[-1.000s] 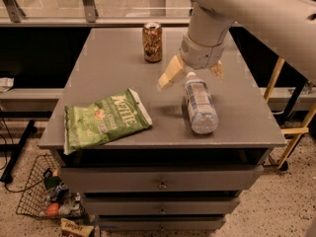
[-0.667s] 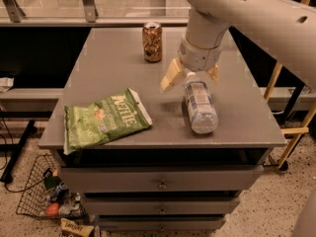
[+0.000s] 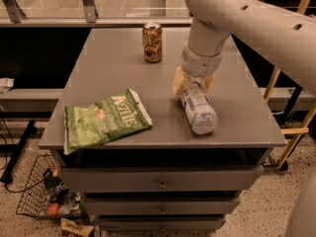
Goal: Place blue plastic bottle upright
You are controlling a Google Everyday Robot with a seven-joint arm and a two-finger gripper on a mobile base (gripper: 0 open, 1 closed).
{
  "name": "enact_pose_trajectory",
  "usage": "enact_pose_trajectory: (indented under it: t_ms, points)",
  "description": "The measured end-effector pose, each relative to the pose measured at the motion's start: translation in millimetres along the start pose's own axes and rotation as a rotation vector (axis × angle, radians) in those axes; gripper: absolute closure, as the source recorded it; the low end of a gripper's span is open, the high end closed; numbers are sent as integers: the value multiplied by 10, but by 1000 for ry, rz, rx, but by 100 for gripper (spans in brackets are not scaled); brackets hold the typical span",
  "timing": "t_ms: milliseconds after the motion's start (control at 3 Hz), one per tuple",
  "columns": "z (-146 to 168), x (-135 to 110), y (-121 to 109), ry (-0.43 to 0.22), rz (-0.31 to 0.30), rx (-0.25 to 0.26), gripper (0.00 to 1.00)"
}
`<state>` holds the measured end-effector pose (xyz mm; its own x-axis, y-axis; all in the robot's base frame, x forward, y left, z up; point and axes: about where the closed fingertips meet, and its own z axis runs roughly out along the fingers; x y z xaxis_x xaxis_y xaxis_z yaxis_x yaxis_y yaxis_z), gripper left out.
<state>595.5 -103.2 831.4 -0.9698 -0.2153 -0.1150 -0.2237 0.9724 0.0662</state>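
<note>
Lower and a little left of where it hung a second ago, the end effector [image 3: 193, 85] has come down from above the blue plastic bottle [image 3: 201, 112] onto the bottle's far end. The bottle itself has turned a little, its cap end shifted left and its base still in the same spot.

At the left of the frame, a green chip bag [image 3: 104, 121] lies flat near the worktop's [image 3: 113, 63] front edge, well apart from the action. Further right, towards the top of the frame, a brown drink can [image 3: 152, 42] stands upright near the back edge, clear of the arm. Right of centre, the end effector sits down over the cap end of the bottle and hides the cap. Whether it has closed on the bottle or only brackets it, I cannot tell.

The bottle lies on its side, its label facing up and its base towards the lower right of the frame, close to the front edge of the worktop.

As I judge it, the approach is finished and the grasp is the step in hand. The bottle is not yet upright, so the lift and the tilt onto its base remain. That base lies near the front edge, which leaves little margin if it slides while being tipped up.
</note>
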Motion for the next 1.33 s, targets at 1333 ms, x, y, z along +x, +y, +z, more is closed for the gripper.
enact_pose_trajectory:
  t_ms: [1333]
  points:
    - [-1074,-405,104,-565,-360,-163,100]
